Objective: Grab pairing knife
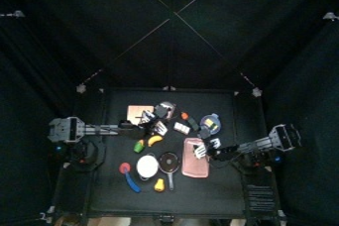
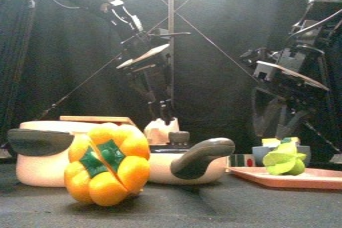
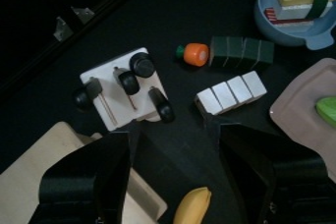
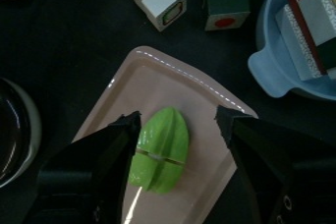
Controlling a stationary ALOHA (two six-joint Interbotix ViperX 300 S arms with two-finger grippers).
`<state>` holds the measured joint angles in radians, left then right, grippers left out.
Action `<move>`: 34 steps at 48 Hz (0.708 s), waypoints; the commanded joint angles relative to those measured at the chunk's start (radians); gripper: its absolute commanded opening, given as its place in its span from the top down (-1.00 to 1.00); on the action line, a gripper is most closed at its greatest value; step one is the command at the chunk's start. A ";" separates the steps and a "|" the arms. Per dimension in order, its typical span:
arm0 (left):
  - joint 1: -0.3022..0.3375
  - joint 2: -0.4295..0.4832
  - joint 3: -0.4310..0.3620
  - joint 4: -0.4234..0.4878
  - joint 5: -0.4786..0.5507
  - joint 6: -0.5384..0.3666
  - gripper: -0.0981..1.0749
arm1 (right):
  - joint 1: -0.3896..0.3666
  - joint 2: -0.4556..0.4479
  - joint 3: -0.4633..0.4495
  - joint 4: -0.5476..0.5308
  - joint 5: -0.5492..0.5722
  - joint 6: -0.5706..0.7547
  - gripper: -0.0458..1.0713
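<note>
The left gripper (image 3: pixel 168 174) is hanging over the middle of the black table (image 1: pixel 119 185) with its jaws spread wide and nothing between them. Below it the white knife block (image 3: pixel 122 95) is lying in plain sight, with several black handles (image 3: pixel 136 67) sticking out of its slots — which of them belongs to the paring knife cannot be told. Just beside the block a row of white cubes (image 3: pixel 233 93) is sitting, and past them a dark green box (image 3: pixel 242 50) with an orange piece (image 3: pixel 195 52) at its end. A banana (image 3: pixel 194 206) is lying near the gripper, next to a pale cutting board (image 3: pixel 53 174).

The right gripper (image 4: pixel 180 144) is hovering over the pink tray (image 4: pixel 125 95) at the table's right side, jaws standing apart on either side of a lime-green vegetable (image 4: pixel 161 149) (whether they are touching it cannot be told). A blue bowl (image 4: pixel 273 61) holding toy sushi pieces is standing just off the tray's corner.

In the front view a yellow bell pepper (image 2: pixel 107 164) is standing nearest the camera, in front of a white pot with dark handles (image 2: pixel 203 157).
</note>
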<state>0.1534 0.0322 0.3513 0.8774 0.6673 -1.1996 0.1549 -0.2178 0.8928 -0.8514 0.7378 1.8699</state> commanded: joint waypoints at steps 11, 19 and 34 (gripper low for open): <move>0.006 0.054 -0.080 0.000 0.074 -0.044 -0.71 | -0.003 -0.014 -0.003 -0.002 0.000 0.002 -0.77; 0.006 0.092 -0.126 0.011 0.123 -0.054 -0.71 | -0.005 -0.011 -0.002 -0.002 -0.005 0.002 -0.77; 0.006 0.158 -0.178 0.012 0.170 -0.106 -0.70 | -0.005 -0.006 0.000 -0.002 -0.014 0.003 -0.77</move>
<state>0.1565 0.1979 0.2056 0.8820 0.8299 -1.2993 0.1534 -0.2132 0.8989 -0.8498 0.7256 1.8699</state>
